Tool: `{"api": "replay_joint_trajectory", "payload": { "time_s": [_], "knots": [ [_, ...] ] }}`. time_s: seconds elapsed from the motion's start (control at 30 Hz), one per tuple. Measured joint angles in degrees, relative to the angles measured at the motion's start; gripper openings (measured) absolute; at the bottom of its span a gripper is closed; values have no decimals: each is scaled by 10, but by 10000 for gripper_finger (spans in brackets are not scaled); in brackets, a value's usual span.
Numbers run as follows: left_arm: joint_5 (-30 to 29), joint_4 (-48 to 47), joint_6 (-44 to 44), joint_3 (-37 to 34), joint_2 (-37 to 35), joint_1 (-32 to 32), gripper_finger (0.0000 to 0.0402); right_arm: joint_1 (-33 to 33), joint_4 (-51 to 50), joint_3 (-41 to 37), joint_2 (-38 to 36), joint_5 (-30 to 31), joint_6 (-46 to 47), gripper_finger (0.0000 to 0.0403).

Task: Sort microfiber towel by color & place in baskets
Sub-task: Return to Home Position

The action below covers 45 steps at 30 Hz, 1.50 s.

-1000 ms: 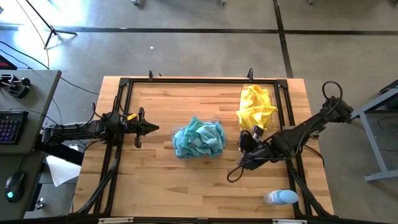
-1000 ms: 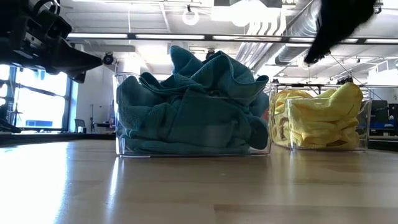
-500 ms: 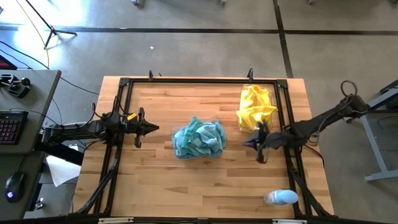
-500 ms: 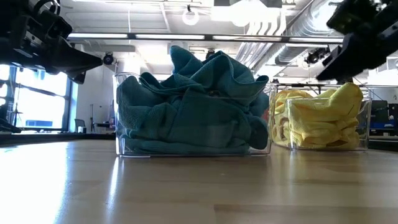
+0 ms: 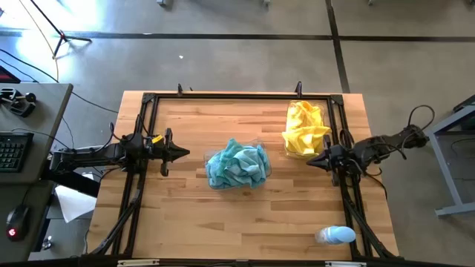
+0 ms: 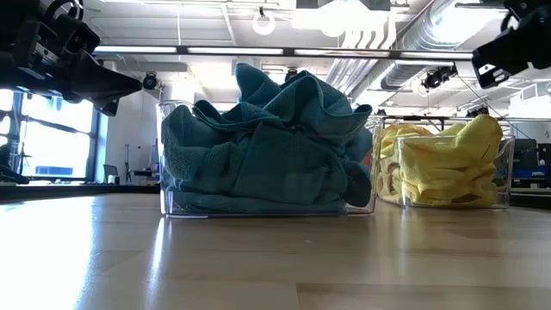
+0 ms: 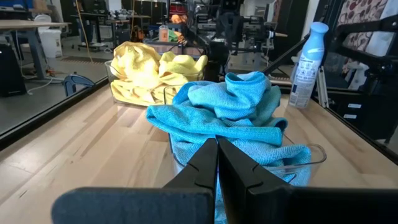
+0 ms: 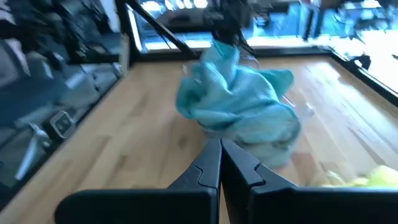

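Note:
Teal-blue microfiber towels [image 5: 237,165] are heaped in a clear basket [image 6: 168,207] at the table's middle. Yellow towels [image 5: 306,127] fill a second clear basket [image 6: 508,185] near the far right corner. My left gripper [image 5: 184,153] is shut and empty, above the table left of the teal heap, pointing at it. My right gripper [image 5: 312,161] is shut and empty, at the table's right side just near of the yellow basket, pointing left toward the teal heap [image 8: 239,99]. In the left wrist view both heaps, teal [image 7: 230,118] and yellow [image 7: 152,71], lie ahead.
A small pale blue-and-white bottle [image 5: 335,235] stands on the table near the near right corner. A black metal frame [image 5: 148,100] runs around the tabletop. Bare wood lies along the near side and left of the teal basket.
My right arm has drawn back toward the table's right edge, swinging from near of the yellow basket out to the right side; its gripper now points level to the left. The left arm and the towels have kept still.

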Motion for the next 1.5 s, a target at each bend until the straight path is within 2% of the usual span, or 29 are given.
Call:
{"api": "replay_joint_trajectory", "payload": {
  "time_s": [0.2,0.3,0.4,0.5,0.7,0.9,1.0,1.1,1.13,1.5],
  "knots": [
    [0,0,0,0,0,0,0,0,49,-91,-70,-33,-7,0],
    [0,0,0,0,0,0,0,0,133,-139,-88,-33,-7,0],
    [0,0,0,0,0,0,0,-7,184,-150,-88,-25,-46,0],
    [1,0,0,0,0,0,0,-26,167,-148,-89,-1,-70,0],
    [1,0,0,0,0,0,0,-85,164,-148,-95,-4,-98,0],
    [1,0,0,0,0,0,0,-118,155,-147,-102,-90,-84,0],
    [1,0,0,0,0,0,0,-120,143,-144,-100,-110,-64,0],
    [1,0,0,0,0,0,0,-120,62,-126,-100,-121,-34,0],
    [1,0,0,0,0,0,0,-120,32,-121,-100,-121,-25,0],
    [0,0,0,0,0,0,0,-120,32,-121,-100,-81,-33,0]
  ]
}}
